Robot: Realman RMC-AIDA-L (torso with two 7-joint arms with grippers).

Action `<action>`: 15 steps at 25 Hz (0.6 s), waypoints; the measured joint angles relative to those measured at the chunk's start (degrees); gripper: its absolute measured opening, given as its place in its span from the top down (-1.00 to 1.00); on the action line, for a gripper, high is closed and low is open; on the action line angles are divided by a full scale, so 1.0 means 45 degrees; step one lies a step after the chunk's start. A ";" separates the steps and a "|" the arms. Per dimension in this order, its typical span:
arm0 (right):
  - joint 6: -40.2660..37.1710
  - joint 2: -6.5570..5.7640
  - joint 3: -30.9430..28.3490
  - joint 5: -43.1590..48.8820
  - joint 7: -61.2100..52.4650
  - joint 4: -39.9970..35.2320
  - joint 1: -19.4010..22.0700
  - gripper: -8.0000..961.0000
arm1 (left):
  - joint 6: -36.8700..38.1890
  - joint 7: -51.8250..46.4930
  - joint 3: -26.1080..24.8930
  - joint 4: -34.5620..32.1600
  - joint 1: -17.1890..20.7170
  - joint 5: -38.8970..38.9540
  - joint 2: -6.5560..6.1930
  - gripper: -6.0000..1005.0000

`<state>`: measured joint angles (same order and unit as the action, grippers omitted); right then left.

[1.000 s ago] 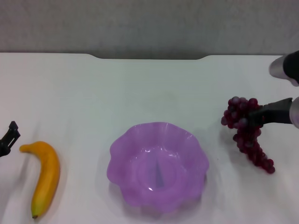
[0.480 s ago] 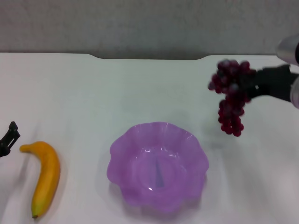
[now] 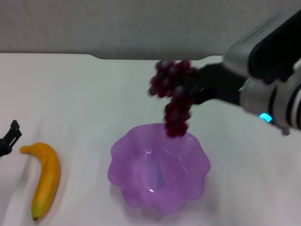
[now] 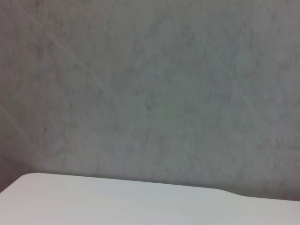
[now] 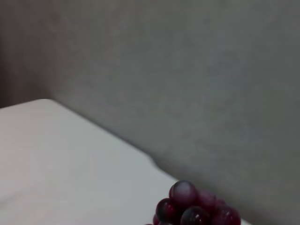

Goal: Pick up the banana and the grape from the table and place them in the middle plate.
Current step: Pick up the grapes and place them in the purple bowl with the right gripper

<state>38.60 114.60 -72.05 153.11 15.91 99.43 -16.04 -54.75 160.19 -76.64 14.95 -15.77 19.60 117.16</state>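
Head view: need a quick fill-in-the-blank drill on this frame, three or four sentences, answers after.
1. The right gripper holds the bunch of dark red-purple grapes in the air above the far rim of the translucent ____ scalloped plate.
2. The curved yellow-orange banana lies on the white table on the plate's ____ side.
3. The left gripper sits beside the banana's ____ end.

Missing words: purple; left; far

head looks down, wrists face wall
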 joint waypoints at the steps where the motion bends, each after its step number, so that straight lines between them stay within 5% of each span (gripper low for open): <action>1: 0.0001 0.0002 0.0232 -0.0143 0.0018 0.0000 -0.0005 0.64 | 0.0000 -0.0005 -0.0001 0.0004 -0.0004 0.0000 0.0000 -0.78; 15: -0.0274 0.0002 0.1256 -0.1042 0.0042 -0.1580 0.0154 0.65 | -0.0002 -0.0024 0.0000 0.0020 -0.0011 -0.0001 0.0000 -0.78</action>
<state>37.36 114.61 -66.40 148.42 16.10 92.32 -15.35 -54.76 160.08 -76.64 15.04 -15.83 19.60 117.16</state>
